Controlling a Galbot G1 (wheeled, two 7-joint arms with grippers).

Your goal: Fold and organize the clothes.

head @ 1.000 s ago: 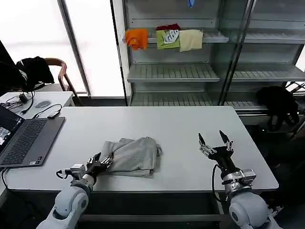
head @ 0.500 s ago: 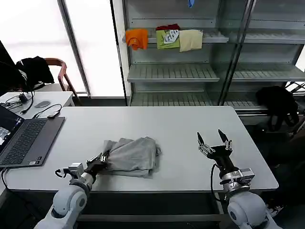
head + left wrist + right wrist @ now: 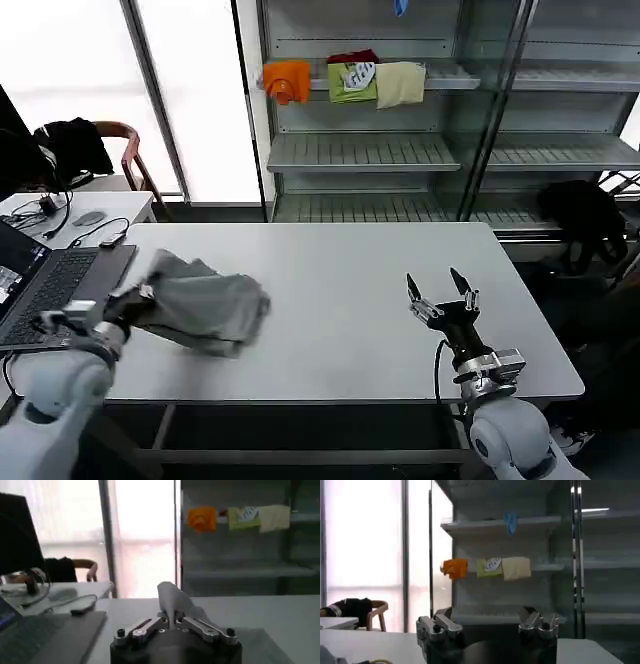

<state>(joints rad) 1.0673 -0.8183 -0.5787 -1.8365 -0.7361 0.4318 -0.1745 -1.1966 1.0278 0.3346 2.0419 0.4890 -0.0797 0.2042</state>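
While its jaws are clenched on a pinch of thin cloth, the left gripper (image 3: 128, 298) is seen at the near left of the table, just beside the laptop's edge. In the left wrist view the same gripper (image 3: 172, 621) is shown with a peak of pale fabric standing up between the closed fingers. From that grip the light grey short-sleeved shirt of thin fabric (image 3: 205, 305) is trailed out toward the table's middle as a bunched, partly doubled bundle, its far end lying on the white rectangular table (image 3: 350, 270). The chest print cannot be made out in this bundle.

Across the table, the right gripper (image 3: 438, 295) is held idle above the near right part of the surface, jaws spread wide and pointing level toward the shelves, well apart from the shirt and holding nothing; its parted fingers (image 3: 440, 627) are also seen in the right wrist view.

The step in hand is judged to be a drag or repositioning of the half-folded shirt toward the left side. Folding looks only partly done, since the cloth is rumpled rather than squared. For the next move, the bundle would need to be set flat clear of the dark grey open laptop (image 3: 55, 285), and the grip released without the folds being pulled open.
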